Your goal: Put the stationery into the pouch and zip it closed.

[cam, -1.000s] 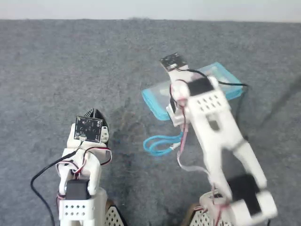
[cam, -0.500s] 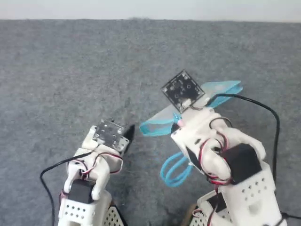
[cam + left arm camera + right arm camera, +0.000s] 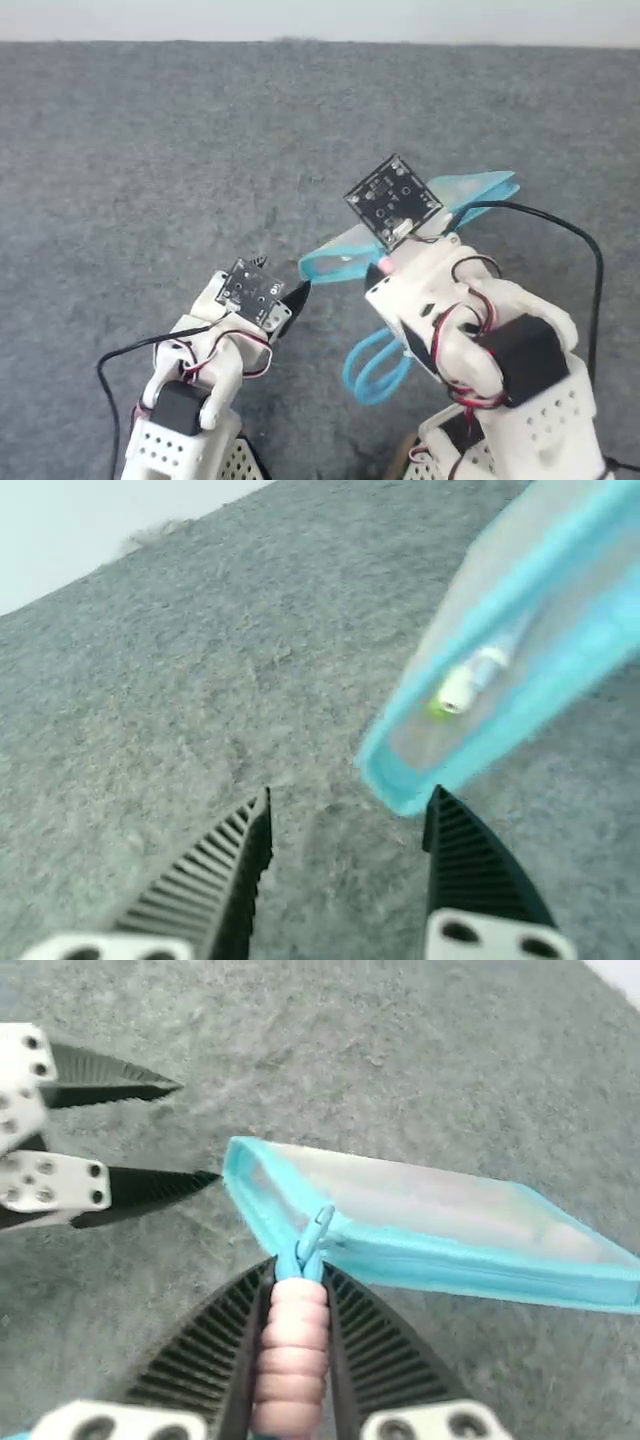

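A clear pouch (image 3: 440, 1215) with light-blue edging hangs tilted above the grey table, also seen in the high view (image 3: 345, 258). My right gripper (image 3: 298, 1268) is shut on the pink beaded tag (image 3: 293, 1335) tied to the zipper pull (image 3: 318, 1225) near one corner. A white and green pen-like item (image 3: 465, 685) lies inside the pouch. My left gripper (image 3: 350, 797) is open, with the pouch's lower corner (image 3: 400, 780) just in front of its fingertips. In the right wrist view, the left gripper's black fingers (image 3: 150, 1188) sit beside that corner, apart from it.
A blue cord loop (image 3: 375, 365) hangs below the right arm's wrist. A black cable (image 3: 560, 225) arcs over the right arm. Grey felt (image 3: 150, 150) covers the table, open to the left and back.
The right arm has pulled back toward its base, lifting the pouch off the table by the tag. The left arm has swung right and slightly back, bringing its open fingers to the pouch's corner.
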You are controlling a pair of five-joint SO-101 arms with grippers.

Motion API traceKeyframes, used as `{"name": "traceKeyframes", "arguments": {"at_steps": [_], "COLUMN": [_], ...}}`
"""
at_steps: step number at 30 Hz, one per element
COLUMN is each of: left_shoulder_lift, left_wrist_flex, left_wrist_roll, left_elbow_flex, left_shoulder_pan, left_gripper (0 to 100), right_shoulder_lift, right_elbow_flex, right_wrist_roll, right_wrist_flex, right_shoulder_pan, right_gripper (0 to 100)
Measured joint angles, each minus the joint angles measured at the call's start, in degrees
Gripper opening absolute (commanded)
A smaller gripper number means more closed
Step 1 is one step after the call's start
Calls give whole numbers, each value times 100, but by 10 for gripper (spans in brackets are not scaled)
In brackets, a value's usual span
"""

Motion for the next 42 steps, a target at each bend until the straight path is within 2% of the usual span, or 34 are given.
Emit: {"name": "traceKeyframes", "arguments": {"at_steps": [11, 19, 25, 30, 35, 42], "left_shoulder_lift": [0, 0, 0, 0, 0, 0], "left_wrist_flex": [-70, -70, -70, -70, -70, 246], "left_wrist_roll": [-9, -35, -35, -35, -35, -35], "left_elbow_flex": [-9, -9, -9, -9, -9, -141], "left_shoulder_pan": [18, 18, -510, -598, -53, 176], "left_gripper": [235, 235, 239, 239, 238, 239], "right_shoulder_lift": [0, 0, -9, -18, -26, -26], "right_elbow_flex": [-677, -695, -545, -422, -413, -413], "right_wrist_roll": [220, 369, 369, 369, 369, 369], "right_wrist_flex": [914, 932, 932, 932, 888, 888], "right_shoulder_pan": [-818, -870, -870, -888, -879, -879], "right_gripper": [6, 6, 6, 6, 6, 6]}}
